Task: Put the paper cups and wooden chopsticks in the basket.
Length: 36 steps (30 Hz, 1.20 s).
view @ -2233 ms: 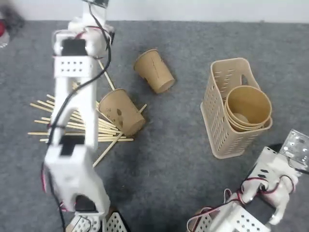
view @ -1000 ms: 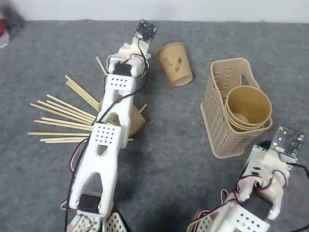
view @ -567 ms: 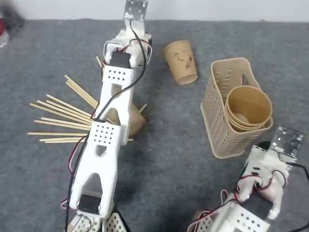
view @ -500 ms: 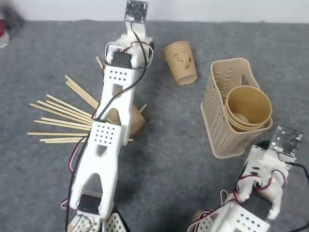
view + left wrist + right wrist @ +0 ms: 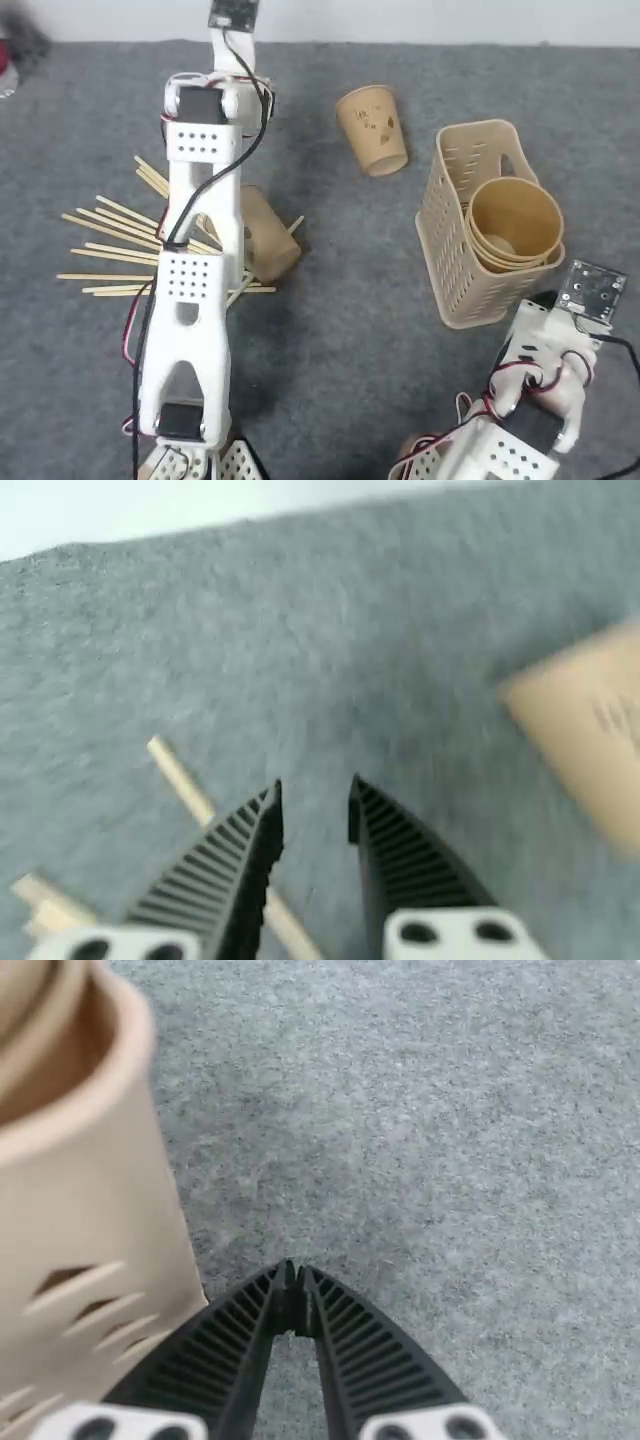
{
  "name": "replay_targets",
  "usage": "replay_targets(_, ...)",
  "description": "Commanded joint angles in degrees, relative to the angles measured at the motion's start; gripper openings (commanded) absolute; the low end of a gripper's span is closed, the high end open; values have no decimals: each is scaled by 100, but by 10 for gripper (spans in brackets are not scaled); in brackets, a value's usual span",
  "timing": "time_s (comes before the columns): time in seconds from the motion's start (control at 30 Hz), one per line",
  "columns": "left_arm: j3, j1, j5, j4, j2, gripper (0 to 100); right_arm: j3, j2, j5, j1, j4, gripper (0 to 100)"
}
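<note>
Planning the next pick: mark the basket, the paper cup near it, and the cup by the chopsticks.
Beige slotted plastic basket (image 5: 452,262): high view, outer wall.
Brown paper cup nearer the basket (image 5: 372,130): high view, side wall.
Brown paper cup farther from it (image 5: 272,245): high view, side wall.

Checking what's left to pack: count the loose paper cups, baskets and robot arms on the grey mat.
Loose brown paper cups: 2
Beige slotted plastic basket: 1
White robot arms: 2
Total: 5
</note>
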Motion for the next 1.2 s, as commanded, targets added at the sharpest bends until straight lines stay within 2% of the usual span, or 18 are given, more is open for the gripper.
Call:
replay_targets(0.0, -242, -387, -290, 659, -1099, 115, -457, -75, -88, 259, -66, 6)
replay_targets(0.17, -242, -1521, -290, 677, -1837, 115, -1644, -66, -62, 224, -66, 6)
replay_targets(0.23, -215, -1943, -290, 695, -2180, 115, -2330, -4, 105, -101, -66, 28)
replay_targets(0.37, 374, -2479, -290, 695, -3191, 115, -3367, 4, 1196, -1481, -66, 112)
replay_targets(0.47, 1270, -2479, -290, 686, -4255, 115, -3789, 57, 1969, -2545, -110, 125)
replay_targets(0.53, 2009, -2277, -290, 677, -5108, 115, -4018, 312, 2198, -3064, -171, 108)
replay_targets(0.7, 4585, -1697, -290, 659, -7349, 115, -4774, 1833, 1890, -3591, -532, 62)
replay_targets(0.87, 7767, -1618, -325, 387, -9222, 115, -6145, 3758, 1275, -4382, -558, 54)
replay_targets(1.03, 10721, -1881, -334, -501, -11051, 115, -7648, 5508, 1275, -5499, -374, 40)
replay_targets(1.1, 12057, -2198, -343, -1143, -11798, 115, -8149, 6211, 1275, -5780, -180, 2)
replay_targets(1.17, 13393, -2585, -343, -1934, -12510, 115, -8501, 6844, 1275, -5895, 4, 10)
